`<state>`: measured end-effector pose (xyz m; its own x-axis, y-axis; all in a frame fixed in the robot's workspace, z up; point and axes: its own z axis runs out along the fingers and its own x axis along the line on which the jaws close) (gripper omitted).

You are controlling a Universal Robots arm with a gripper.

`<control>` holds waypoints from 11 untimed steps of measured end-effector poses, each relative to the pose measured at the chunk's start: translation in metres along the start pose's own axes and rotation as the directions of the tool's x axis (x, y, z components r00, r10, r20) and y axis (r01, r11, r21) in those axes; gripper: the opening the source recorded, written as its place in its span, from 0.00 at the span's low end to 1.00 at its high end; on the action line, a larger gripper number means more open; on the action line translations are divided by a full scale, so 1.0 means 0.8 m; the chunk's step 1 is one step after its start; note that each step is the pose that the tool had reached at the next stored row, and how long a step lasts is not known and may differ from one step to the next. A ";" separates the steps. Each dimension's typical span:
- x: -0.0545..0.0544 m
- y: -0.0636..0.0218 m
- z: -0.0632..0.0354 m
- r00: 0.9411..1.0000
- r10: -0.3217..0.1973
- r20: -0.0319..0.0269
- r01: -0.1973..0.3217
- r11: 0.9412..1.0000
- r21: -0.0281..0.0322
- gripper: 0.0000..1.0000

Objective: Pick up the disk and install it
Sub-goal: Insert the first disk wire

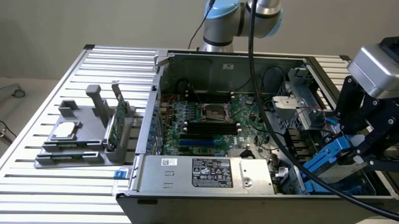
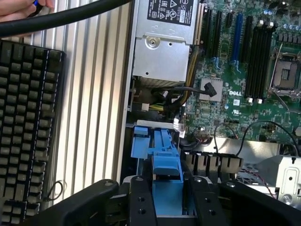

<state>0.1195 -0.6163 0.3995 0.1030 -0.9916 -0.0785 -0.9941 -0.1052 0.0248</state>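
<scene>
The disk [image 1: 333, 163] is in my grasp, its silver-grey body tilted and framed by bright blue carrier rails, held at the front corner of the open computer case [image 1: 231, 60] on the exterior view's right, just over the drive bay area. In the wrist view the blue carrier [image 2: 165, 174] sits squarely between my fingers [image 2: 141, 202], which are closed narrow against its two sides, with the blue latch end pointing away from my wrist toward the case. My gripper [image 1: 367, 147] hangs at the case's edge, a thick black cable [image 1: 311, 168] hanging from above in front of the case interior. Just beyond the disk lies the silver power supply [image 1: 206, 172] with its white and black labels, and past that the green motherboard [image 1: 212, 126] with its black memory slots and empty processor socket. Outside the case, on the slatted metal desk [image 1: 56, 186], a grey fixture [image 1: 81, 144] holds a thin green circuit card [image 1: 117, 123] standing on edge and a small square silver chip [image 1: 66, 130] lying flat. In the wrist view a black keyboard [image 2: 26, 132] rests on the desk beside the case, and a person's hand [image 2: 23, 8] shows at the corner.
</scene>
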 end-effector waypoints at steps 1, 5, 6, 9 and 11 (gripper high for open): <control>0.000 0.000 -0.001 1.000 -0.001 0.000 0.001 1.000 0.000 0.33; -0.006 0.000 -0.008 1.000 -0.004 0.000 0.004 1.000 -0.001 0.33; -0.008 0.000 -0.010 1.000 -0.005 0.000 0.005 1.000 -0.001 0.33; -0.010 -0.001 -0.011 1.000 -0.007 0.001 0.007 1.000 -0.001 0.33; -0.010 -0.001 -0.011 1.000 -0.010 0.007 0.010 1.000 -0.001 0.33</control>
<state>0.1194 -0.6093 0.4089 0.1125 -0.9899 -0.0860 -0.9931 -0.1150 0.0247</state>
